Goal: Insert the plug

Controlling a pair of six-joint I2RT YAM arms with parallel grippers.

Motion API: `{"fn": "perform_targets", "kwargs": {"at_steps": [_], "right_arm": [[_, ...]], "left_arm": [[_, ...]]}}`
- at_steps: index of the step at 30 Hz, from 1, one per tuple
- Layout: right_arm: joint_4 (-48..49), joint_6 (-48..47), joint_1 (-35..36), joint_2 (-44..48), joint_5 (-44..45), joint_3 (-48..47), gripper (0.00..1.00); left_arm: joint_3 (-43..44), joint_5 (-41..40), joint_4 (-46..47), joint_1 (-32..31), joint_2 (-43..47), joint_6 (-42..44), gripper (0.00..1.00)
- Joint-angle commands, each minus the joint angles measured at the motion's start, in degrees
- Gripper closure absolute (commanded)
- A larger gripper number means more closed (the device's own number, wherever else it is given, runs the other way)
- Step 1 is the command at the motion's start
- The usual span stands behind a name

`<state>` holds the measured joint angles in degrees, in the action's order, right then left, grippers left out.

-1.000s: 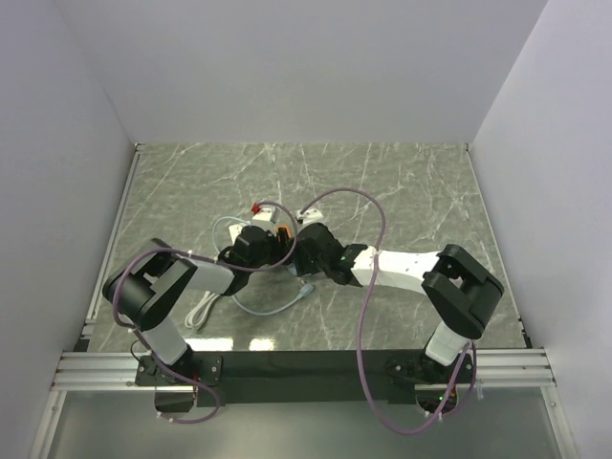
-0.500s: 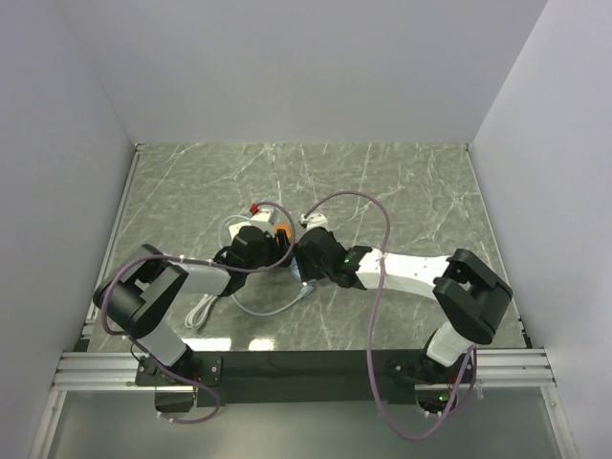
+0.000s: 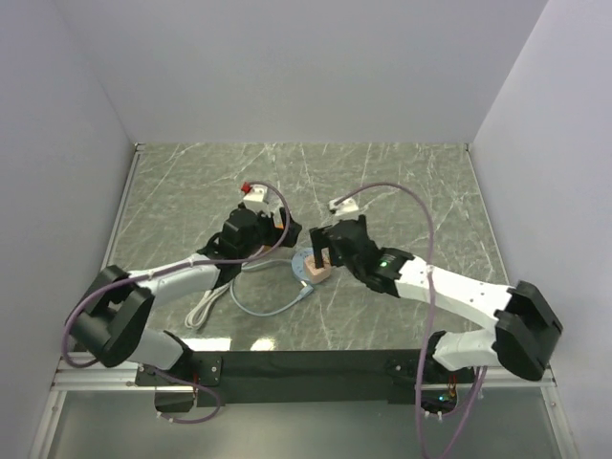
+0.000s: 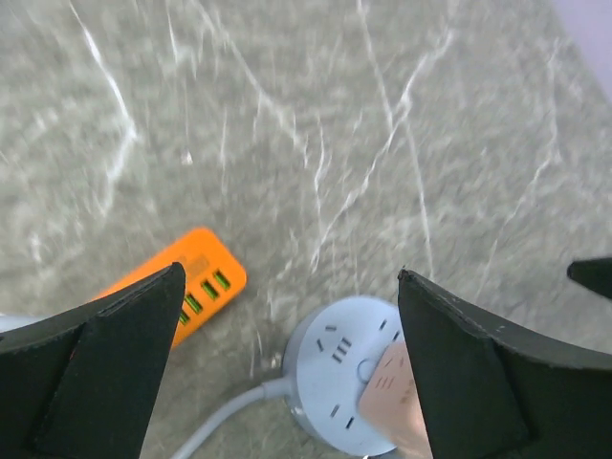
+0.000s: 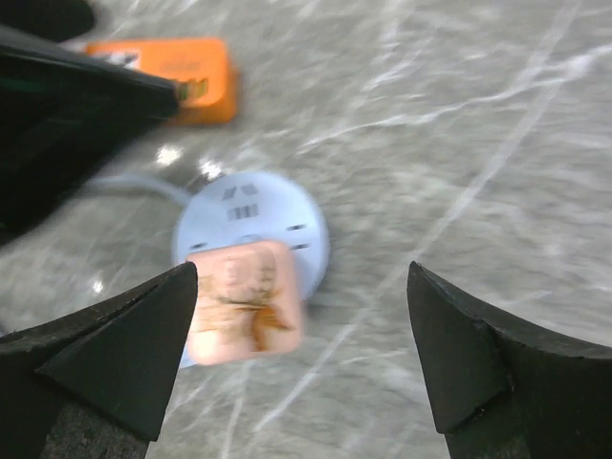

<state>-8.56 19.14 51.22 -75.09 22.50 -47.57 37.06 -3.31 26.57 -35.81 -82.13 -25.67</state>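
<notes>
The left gripper (image 4: 289, 277) hovers with its jaws wide apart, holding nothing. An orange charger (image 4: 186, 282) lies just beside its left finger. Right of that, near the middle of the tabletop (image 3: 411, 182), the pink plug (image 5: 247, 299) sits on the round white socket (image 5: 258, 206), covering part of its face. The right gripper (image 5: 301, 271) hangs above the plug, jaws spread wider than it, touching neither. A grey cable (image 3: 263, 306) loops toward the near edge. Bare marble runs to the far and right edges.

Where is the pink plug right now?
In the top view, the pink plug sits on the round white socket near the middle of the table, right of the orange charger.
</notes>
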Motion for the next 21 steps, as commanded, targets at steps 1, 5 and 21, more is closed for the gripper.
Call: {"fn": "perform_targets", "kwargs": {"at_steps": [1, 5, 21], "right_arm": [[4.41, -2.34, -4.71, 7.30, 1.85, 2.65, 0.04], [10.04, -3.75, -15.17, 13.82, -4.56, 6.26, 0.03], [16.73, -6.04, -40.06, 23.76, -13.01, 5.12, 0.01]], "left_arm": [[3.81, -3.63, -3.00, 0.57, 6.00, 2.81, 0.01], [5.21, -3.65, -4.59, 6.16, 10.05, 4.67, 0.01], [9.17, -3.46, -20.14, 33.44, 20.07, -0.43, 0.01]]}}
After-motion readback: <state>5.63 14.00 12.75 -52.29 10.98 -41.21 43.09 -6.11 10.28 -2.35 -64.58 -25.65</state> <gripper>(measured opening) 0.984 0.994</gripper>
